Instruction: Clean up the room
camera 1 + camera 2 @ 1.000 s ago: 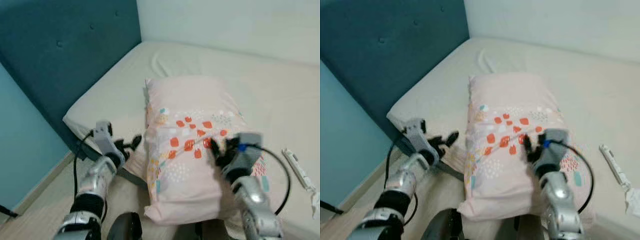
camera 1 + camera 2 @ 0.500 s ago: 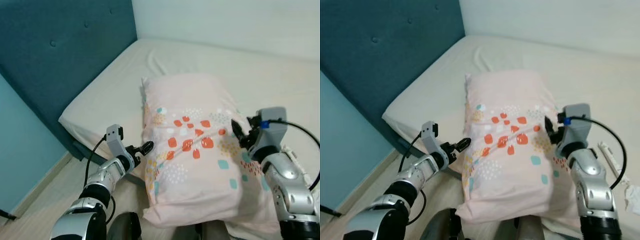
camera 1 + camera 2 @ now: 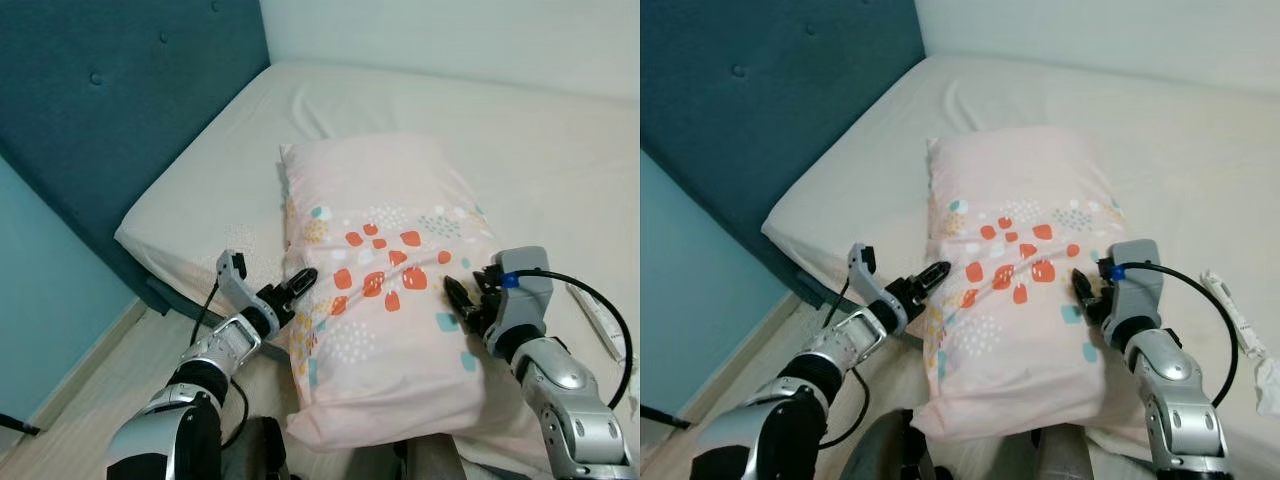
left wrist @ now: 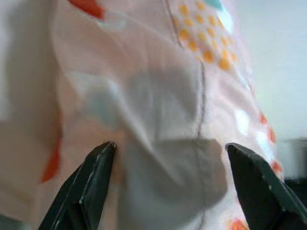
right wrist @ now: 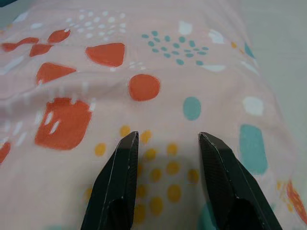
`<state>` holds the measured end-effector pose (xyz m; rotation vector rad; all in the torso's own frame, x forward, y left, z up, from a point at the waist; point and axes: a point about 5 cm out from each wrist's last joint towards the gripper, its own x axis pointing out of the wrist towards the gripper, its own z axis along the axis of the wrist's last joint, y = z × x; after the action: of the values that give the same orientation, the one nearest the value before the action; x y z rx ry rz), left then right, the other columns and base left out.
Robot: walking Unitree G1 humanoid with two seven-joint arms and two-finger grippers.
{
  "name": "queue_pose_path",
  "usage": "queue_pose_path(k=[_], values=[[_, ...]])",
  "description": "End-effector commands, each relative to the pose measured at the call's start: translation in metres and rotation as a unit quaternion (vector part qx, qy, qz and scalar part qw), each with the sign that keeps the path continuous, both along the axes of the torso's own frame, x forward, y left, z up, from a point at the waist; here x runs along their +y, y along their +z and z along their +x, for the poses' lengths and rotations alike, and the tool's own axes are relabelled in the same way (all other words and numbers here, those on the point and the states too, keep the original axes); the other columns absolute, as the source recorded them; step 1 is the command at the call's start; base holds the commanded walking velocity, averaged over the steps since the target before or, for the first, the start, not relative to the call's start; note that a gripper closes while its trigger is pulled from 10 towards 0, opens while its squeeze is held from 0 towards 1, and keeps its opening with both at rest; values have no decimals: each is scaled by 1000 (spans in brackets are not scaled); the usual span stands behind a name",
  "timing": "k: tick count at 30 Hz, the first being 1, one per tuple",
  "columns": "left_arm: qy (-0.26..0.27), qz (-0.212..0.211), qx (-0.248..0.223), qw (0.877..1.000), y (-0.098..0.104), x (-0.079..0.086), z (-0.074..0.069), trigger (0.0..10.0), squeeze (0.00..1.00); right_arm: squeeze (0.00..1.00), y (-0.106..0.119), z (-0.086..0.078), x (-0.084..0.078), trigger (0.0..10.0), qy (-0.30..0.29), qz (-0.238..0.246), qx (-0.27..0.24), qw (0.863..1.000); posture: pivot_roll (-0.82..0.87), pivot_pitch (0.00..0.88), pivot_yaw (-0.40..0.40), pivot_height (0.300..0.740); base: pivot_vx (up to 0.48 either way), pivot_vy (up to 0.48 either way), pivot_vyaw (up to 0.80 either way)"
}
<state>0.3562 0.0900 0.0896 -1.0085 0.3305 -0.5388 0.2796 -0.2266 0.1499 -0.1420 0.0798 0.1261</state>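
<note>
At the far left a dark teal padded headboard stands along the left edge of the bed, with a lighter blue wall nearer and a strip of pale wooden floor below it. The bed carries a cream sheet, and its near left corner overhangs the floor. The left claw reaches in from the near left on its silver arm and sits against the left edge of the pillow; in the left wrist view its two black fingers are spread wide apart, with the pillow's wrinkled fabric and seam bulging between them. The pillow, pale pink and printed with orange-red patches, teal spots and yellow dots, lies lengthwise in the middle of the bed, its near end hanging past the mattress edge and its far end pointing toward the white wall. The right claw is over the right part of the pillow's top, about halfway along its length; in the right wrist view its fingers are apart and just over the printed cloth without pinching it. A black cable loops from that wrist. To the far right, a thin white strip-like object lies on the sheet, apart from the pillow.
</note>
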Motion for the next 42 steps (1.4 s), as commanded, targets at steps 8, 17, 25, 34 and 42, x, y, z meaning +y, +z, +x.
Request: queue_pose_path(k=[8, 17, 25, 34, 42], values=[[-160, 55, -28, 985, -19, -41, -27, 10000, 1000, 0, -13, -7, 20, 10000, 30, 16, 28, 999, -124, 266, 148, 598, 0, 0, 0], [-175, 33, -48, 983, -7, -71, -28, 10000, 1000, 0, -17, -8, 31, 10000, 39, 27, 36, 998, -116, 267, 141, 598, 0, 0, 0], [-234, 112, -88, 962, -3, -103, -37, 10000, 969, 0, -21, -8, 38, 10000, 44, 36, 41, 998, -108, 258, 138, 598, 0, 0, 0], [-227, 215, -94, 945, -9, -108, -37, 0, 0, 0, -23, -7, 42, 10000, 46, 43, 42, 997, -99, 249, 141, 598, 0, 0, 0], [-201, 182, -86, 959, -3, -104, -31, 0, 0, 0, -24, -7, 43, 10000, 44, 45, 43, 997, -98, 240, 142, 598, 0, 0, 0]])
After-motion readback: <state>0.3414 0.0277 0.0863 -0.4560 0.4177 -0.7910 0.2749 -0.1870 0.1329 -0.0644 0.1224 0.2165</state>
